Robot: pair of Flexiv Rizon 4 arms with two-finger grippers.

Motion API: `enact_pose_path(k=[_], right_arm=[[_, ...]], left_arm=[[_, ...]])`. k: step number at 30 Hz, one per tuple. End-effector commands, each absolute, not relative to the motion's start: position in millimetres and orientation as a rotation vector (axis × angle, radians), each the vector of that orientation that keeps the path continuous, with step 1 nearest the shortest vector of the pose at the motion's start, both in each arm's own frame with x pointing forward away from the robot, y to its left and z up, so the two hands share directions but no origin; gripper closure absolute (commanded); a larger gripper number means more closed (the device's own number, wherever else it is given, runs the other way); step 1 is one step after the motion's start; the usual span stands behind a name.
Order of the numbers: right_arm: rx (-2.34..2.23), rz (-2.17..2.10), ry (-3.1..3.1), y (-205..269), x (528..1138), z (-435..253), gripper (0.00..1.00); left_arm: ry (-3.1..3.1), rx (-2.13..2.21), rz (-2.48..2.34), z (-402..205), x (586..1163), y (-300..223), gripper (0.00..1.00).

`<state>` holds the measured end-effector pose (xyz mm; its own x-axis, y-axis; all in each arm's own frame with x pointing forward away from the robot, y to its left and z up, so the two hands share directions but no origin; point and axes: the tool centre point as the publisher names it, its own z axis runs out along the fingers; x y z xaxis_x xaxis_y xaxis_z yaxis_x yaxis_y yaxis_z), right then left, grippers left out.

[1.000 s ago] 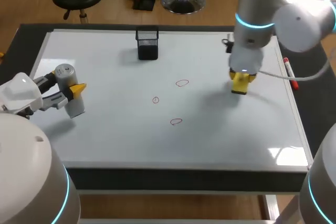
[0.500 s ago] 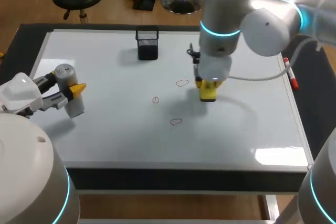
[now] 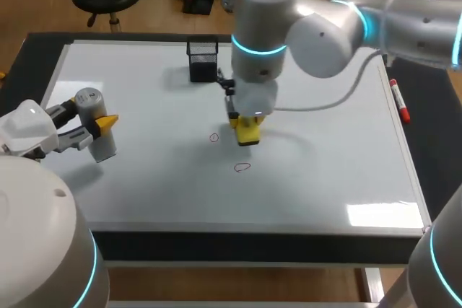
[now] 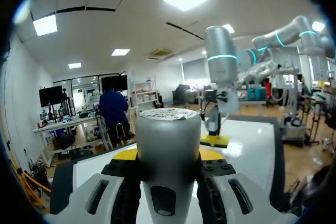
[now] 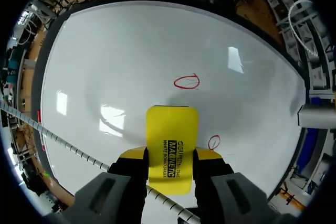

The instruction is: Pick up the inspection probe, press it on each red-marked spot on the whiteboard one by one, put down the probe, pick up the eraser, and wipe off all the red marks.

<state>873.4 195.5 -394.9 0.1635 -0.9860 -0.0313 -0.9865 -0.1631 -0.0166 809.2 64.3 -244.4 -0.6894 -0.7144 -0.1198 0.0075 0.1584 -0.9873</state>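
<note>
My right gripper (image 3: 245, 125) is shut on the yellow eraser (image 3: 247, 133), held low over the middle of the whiteboard (image 3: 332, 178). A small red mark (image 3: 214, 137) lies just to its left and a red oval (image 3: 242, 167) lies nearer the front edge. In the right wrist view the eraser (image 5: 172, 145) sits between my fingers, with the oval (image 5: 187, 82) ahead and the small mark (image 5: 214, 142) beside it. No third mark shows in either view. At the board's left side, my left gripper (image 3: 97, 125) is shut on the grey cylindrical probe (image 3: 95, 124), seen between its fingers (image 4: 168, 150).
A black mesh pen holder (image 3: 203, 60) stands at the back of the board, close behind my right arm. A red marker (image 3: 398, 100) lies on the board's right rim.
My right arm has carried the eraser leftward from the right side of the board to the middle, over the place where the upper oval mark showed. The left arm and probe have not moved.
</note>
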Motion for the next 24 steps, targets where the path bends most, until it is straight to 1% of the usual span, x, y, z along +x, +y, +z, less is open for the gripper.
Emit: enact_pose_path(k=[1,10,24], right_arm=[[-2.427,-0.076,2.032,219.9,878.5,-401.2,1.0],[-2.424,-0.084,2.015,250.3,879.6,-405.5,1.0],[-2.371,-0.059,2.034,268.7,877.4,-414.5,1.0]], left_arm=[[1.846,-0.676,-1.577,-243.8,810.9,61.3,1.0],[1.846,-0.676,-1.577,-243.8,810.9,61.3,1.0],[1.846,-0.676,-1.577,-243.8,810.9,61.3,1.0]])
